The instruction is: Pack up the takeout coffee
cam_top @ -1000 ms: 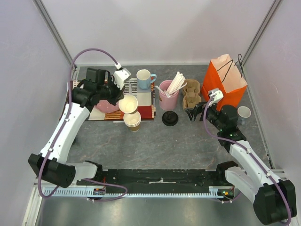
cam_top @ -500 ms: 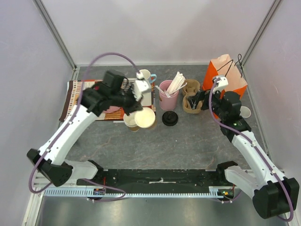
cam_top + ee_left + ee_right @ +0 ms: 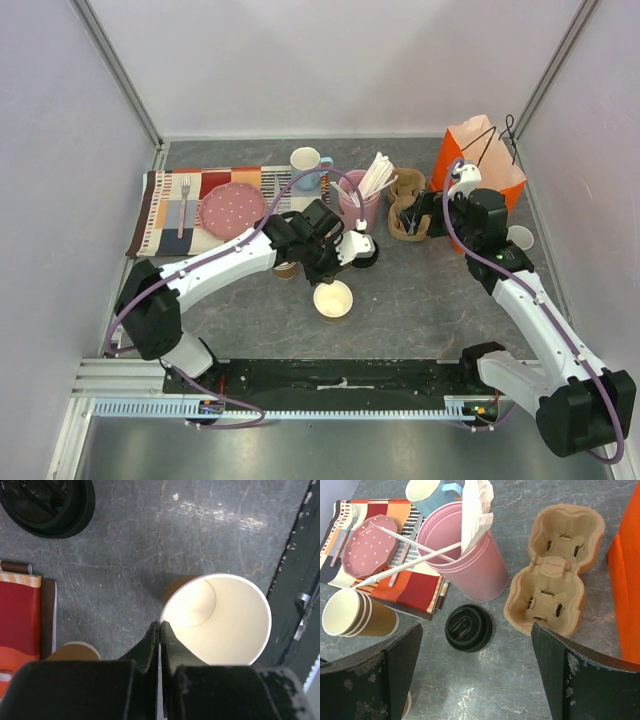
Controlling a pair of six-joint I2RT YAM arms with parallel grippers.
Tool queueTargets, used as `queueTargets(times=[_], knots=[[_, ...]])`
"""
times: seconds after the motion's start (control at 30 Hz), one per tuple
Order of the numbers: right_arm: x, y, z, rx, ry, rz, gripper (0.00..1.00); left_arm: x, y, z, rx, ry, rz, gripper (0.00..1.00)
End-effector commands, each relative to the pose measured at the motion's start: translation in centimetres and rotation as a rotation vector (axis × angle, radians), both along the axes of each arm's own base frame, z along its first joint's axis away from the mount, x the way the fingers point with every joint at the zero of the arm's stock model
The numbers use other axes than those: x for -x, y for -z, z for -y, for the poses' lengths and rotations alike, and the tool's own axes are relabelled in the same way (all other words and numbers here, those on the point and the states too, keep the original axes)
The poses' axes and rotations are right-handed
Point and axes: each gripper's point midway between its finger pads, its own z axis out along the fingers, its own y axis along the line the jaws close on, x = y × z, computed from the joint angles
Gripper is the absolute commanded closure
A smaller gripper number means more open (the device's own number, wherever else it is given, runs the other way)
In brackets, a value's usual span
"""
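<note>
right wrist: black lid (image 3: 468, 627) ahead of jaws

Your right gripper (image 3: 476, 626) is spread wide, its dark fingers flanking the black lid (image 3: 468, 628) on the grey table (image 3: 510, 680). From that lid, the pink tin (image 3: 475, 575) of straws stands at 12 o'clock, the pulp cup carrier (image 3: 555, 575) at 2 o'clock, the orange bag (image 3: 627, 595) at 3 o'clock and the stacked paper cups (image 3: 360, 615) at 9 o'clock.
</note>
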Motion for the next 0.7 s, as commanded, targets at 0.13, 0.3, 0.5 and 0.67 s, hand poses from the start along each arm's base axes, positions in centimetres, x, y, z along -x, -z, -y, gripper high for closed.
queueTargets(times=[0.13, 0.3, 0.5, 0.67], knots=[[0.5, -1.5, -0.8, -0.005, -0.063, 0.049, 0.02, -2.6, 1.4, 1.3, 0.053, 0.026, 0.138, 0.98], [0.4, -1.1, -1.1, -0.005, -0.078, 0.035, 0.02, -2.4, 2.0, 1.1, 0.047, 0.055, 0.146, 0.98], [0.2, -1.1, -1.4, -0.009, -0.094, 0.026, 0.02, -2.9, 0.2, 0.6, 0.060, 0.050, 0.190, 0.49], [0.5, -2.0, -2.3, -0.002, -0.172, 0.062, 0.02, -3.0, -3.4, 0.1, 0.084, 0.045, 0.218, 0.33]])
